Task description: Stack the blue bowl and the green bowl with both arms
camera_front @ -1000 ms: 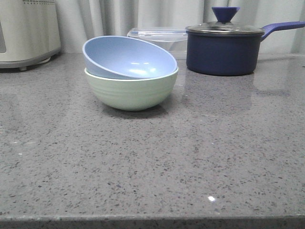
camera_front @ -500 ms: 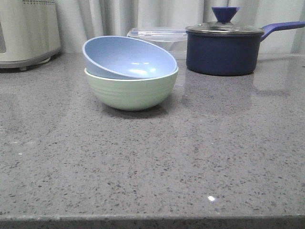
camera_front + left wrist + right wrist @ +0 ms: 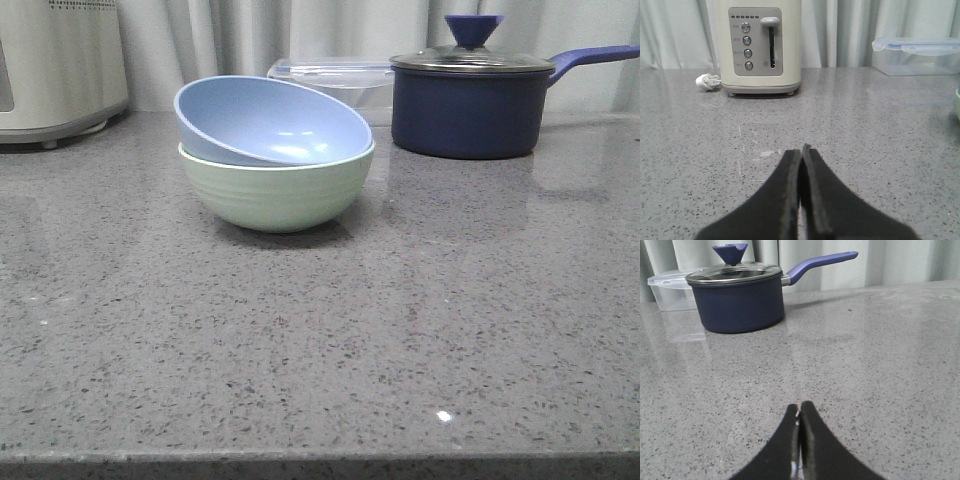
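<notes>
Only right gripper moved since earlier frame. Blue bowl (image 3: pixel 270 122) sits tilted inside green bowl (image 3: pixel 275 190), well apart from both grippers; left gripper (image 3: pixel 801 155) and right gripper (image 3: pixel 799 412) fingers pressed together, empty. You: level blue bowl gently, or hold clear.

The blue bowl (image 3: pixel 268 122) in the middle of the front view looks glossy and smooth, with soft highlights inside, and the green bowl (image 3: pixel 275 190) under it is matt with faint ridges. The counter (image 3: pixel 320 340) is polished grey speckled stone that mirrors the dark matt saucepan (image 3: pixel 468 108) at upper right, whose lid looks like glass with a metal rim. The box (image 3: pixel 335 80) looks like clear plastic, the toaster (image 3: pixel 758 47) has a smooth cream shell, and the fingers (image 3: pixel 790 200) are matt black.
</notes>
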You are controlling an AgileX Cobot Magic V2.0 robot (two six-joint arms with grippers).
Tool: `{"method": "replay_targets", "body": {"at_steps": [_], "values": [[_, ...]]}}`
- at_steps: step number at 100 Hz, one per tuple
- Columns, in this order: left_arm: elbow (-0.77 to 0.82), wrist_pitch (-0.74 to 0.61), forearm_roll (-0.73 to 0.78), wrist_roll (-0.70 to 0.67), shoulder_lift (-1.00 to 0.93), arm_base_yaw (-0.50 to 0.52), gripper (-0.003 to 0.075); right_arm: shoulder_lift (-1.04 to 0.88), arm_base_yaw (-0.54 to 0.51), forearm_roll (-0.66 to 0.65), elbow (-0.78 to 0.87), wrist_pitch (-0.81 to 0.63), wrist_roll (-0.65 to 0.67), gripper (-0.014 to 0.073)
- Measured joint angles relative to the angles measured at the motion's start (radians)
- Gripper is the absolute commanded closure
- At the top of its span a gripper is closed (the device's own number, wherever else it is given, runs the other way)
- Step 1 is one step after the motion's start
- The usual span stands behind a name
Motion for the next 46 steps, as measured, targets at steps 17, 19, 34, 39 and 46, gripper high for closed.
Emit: {"method": "replay_targets", "body": {"at_steps": [17, 19, 34, 39, 46], "values": [[0.000, 0.000, 0.000, 0.000, 0.000, 0.000, 0.0741, -0.002, 0.000, 0.000, 0.000, 0.004, 0.000, 0.0666], [0.000, 0.000, 0.000, 0.000, 0.000, 0.000, 0.0741, -0.002, 0.000, 0.000, 0.000, 0.004, 0.000, 0.0666], [0.000, 0.000, 0.000, 0.000, 0.000, 0.000, 0.0741, -0.002, 0.000, 0.000, 0.000, 0.006, 0.000, 0.0666], [0.000, 0.000, 0.000, 0.000, 0.000, 0.000, 0.0741, -0.002, 0.000, 0.000, 0.000, 0.006, 0.000, 0.0666], [0.000, 0.000, 0.000, 0.000, 0.000, 0.000, 0.0741, -0.002, 0.000, 0.000, 0.000, 0.006, 0.000, 0.0666]]}}
